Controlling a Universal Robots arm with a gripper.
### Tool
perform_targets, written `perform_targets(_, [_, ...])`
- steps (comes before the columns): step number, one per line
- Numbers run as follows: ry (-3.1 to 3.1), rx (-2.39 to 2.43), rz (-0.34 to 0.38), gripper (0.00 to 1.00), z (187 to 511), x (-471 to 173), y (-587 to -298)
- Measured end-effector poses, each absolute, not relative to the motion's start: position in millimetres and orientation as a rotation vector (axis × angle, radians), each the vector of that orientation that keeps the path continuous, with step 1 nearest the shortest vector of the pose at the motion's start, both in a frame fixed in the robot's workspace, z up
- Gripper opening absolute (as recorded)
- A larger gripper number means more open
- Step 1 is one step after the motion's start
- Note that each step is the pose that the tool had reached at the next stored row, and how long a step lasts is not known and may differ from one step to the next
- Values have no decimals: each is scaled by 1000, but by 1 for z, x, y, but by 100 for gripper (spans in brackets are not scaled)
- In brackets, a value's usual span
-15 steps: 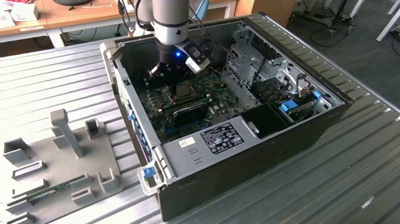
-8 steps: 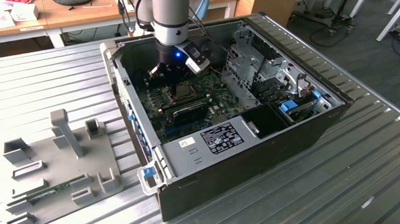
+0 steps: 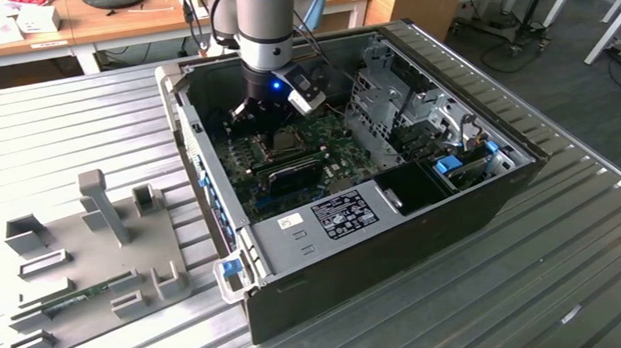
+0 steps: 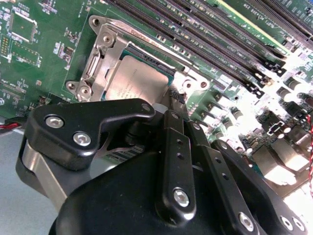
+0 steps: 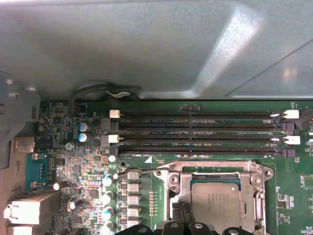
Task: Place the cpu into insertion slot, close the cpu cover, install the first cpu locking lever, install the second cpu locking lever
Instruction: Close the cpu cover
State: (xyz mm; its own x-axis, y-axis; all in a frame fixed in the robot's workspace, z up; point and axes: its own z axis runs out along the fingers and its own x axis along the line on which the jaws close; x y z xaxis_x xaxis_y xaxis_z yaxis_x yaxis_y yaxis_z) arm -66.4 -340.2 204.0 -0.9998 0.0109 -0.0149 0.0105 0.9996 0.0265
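Observation:
The pale cpu (image 5: 215, 200) (image 4: 139, 85) lies flat in the insertion slot (image 3: 285, 141) on the green board inside the open computer case. The silvery cpu cover (image 5: 254, 193) (image 4: 105, 51) is down around it, with the chip showing through its window. A thin metal locking lever (image 5: 142, 171) runs along one edge of the socket frame. My gripper (image 3: 257, 109) (image 4: 177, 94) (image 5: 195, 229) hangs low over the board, its black tip at a corner of the socket frame. It looks shut, with nothing held.
Long black memory slots (image 5: 200, 132) run beside the socket. The case walls (image 3: 200, 171) and the drive cage (image 3: 413, 106) hem in the arm. On the exterior view's left, a grey fixture plate (image 3: 94, 254) stands on the ribbed metal table.

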Motion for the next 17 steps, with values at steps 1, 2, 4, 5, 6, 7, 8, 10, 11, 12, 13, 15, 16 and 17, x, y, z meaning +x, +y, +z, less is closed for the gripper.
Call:
perform_targets(1, [3126,17,42,10,204,-66,-340])
perform_targets(2, [3126,17,42,10,204,-66,-340])
perform_targets(4, [3126,17,41,10,200,-66,-340])
perform_targets(5, [3126,17,41,10,200,-66,-340])
perform_targets(6, [3126,17,41,10,200,-66,-340])
perform_targets(7, [3126,17,41,10,200,-66,-340])
perform_targets(8, [3126,17,41,10,200,-66,-340])
perform_targets(10, [3126,17,41,10,199,-66,-340])
perform_targets(11, [3126,17,41,10,199,-66,-340])
perform_targets(12, [3126,17,41,10,199,-66,-340])
perform_targets(13, [3126,17,41,10,199,-66,-340])
perform_targets(15, [3126,17,41,10,199,-66,-340])
perform_targets(16, [3126,17,41,10,199,-66,-340])
perform_targets(17, [3126,17,41,10,199,-66,-340])
